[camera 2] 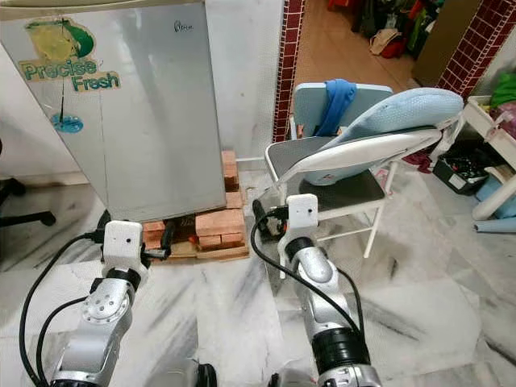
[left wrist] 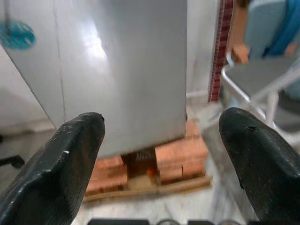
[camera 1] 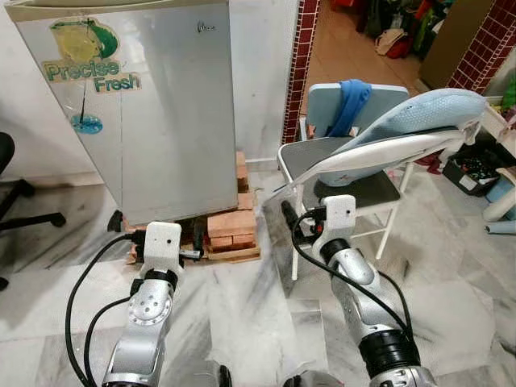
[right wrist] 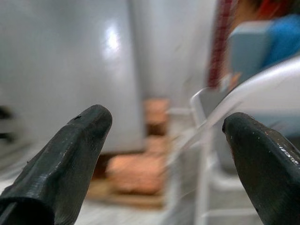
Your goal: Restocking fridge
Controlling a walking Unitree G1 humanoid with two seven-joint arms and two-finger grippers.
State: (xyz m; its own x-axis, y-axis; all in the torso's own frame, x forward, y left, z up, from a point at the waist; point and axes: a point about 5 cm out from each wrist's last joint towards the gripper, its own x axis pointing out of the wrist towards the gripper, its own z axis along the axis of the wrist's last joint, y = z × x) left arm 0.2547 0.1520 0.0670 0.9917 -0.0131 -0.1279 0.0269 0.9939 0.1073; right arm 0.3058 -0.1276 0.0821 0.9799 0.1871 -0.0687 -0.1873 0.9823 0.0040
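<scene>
Clearly we are at the approach stage: the fridge (camera 1: 153, 113) stands closed ahead of us and to our left, its silver door bearing a green "Precise Fresh" sticker (camera 1: 85, 56), and it rests on a stack of bricks (camera 1: 230, 226) laid on a wooden pallet (camera 1: 234, 255). Our left gripper (left wrist: 161, 140) is raised in front of the lower part of the door, fingers spread wide with nothing between them. Our right gripper (right wrist: 166, 140) is likewise released and empty, held up between the fridge and a folding chair (camera 1: 355, 181) on our right. That chair carries a pale blue padded cushion (camera 1: 419, 117) lying tilted across its seat and a blue cloth (camera 1: 351, 101) draped over its back.

We see no groceries in either gripper, so the goods to restock are not yet in hand, and we judge that the door must be opened first.

Several things could go wrong from here. No handle is visible on the door's face, so our fingers may slip off a smooth edge. A hard pull could rock the fridge on its loose brick base. Our right arm hangs near the chair's metal frame, and a careless swing might knock the tilted cushion off. The marble floor (camera 1: 250, 306) looks glossy, so a braced step may slide.
</scene>
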